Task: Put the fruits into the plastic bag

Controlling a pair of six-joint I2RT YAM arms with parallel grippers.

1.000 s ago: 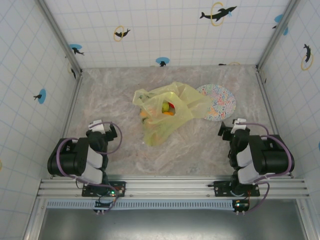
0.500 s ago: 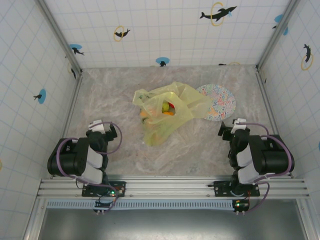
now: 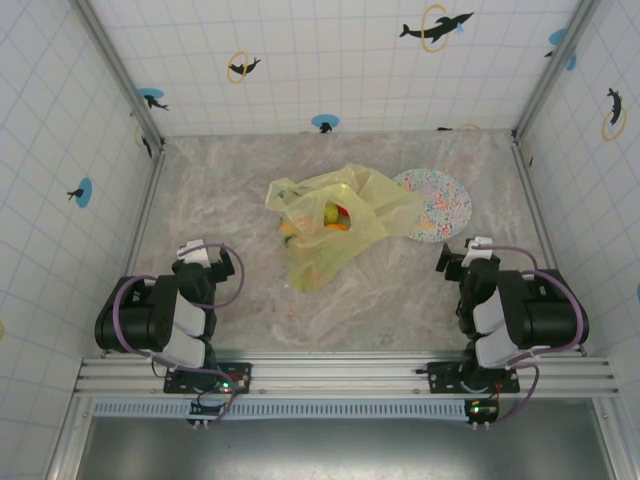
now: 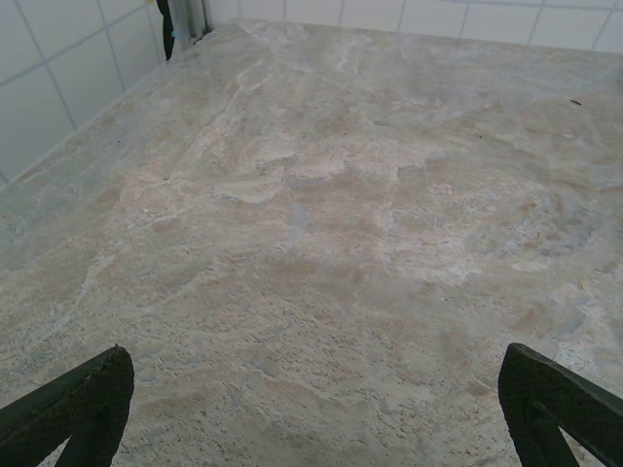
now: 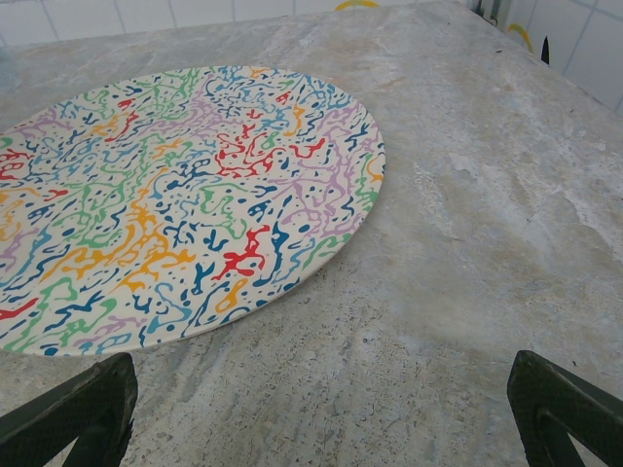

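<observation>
Nothing has shifted since the earlier frames: arms, bag and plate sit exactly as they did. Both arms are folded back low over their bases at the near edge, which reads as a parked pose, clear of the work. Left gripper (image 3: 207,258) hangs just above bare table (image 3: 400,290); in the left wrist view its two dark fingers (image 4: 83,404) sit at opposite lower corners, wide apart, nothing between them. Right gripper (image 3: 465,256) likewise: fingers (image 5: 78,409) spread to the corners of the right wrist view, holding nothing, aimed at the near rim of the speckled plate (image 5: 185,185). No fruit shows on the plate's face in that view. Mid-table, well apart from both grippers, lies the plastic bag (image 3: 320,262), slumped flat with its handles splayed toward the back and its right side draped over the plate's left edge. The fruits (image 3: 335,215) sit clustered inside the bag's mouth: yellow-green, red and orange pieces show there, with an orange shape dimly seen through the film to the left. Count not readable. Bag lies loose because nothing pinches it open. Judgement: loading looks finished, arms retired. Beyond, the tiled back wall (image 3: 330,60).
</observation>
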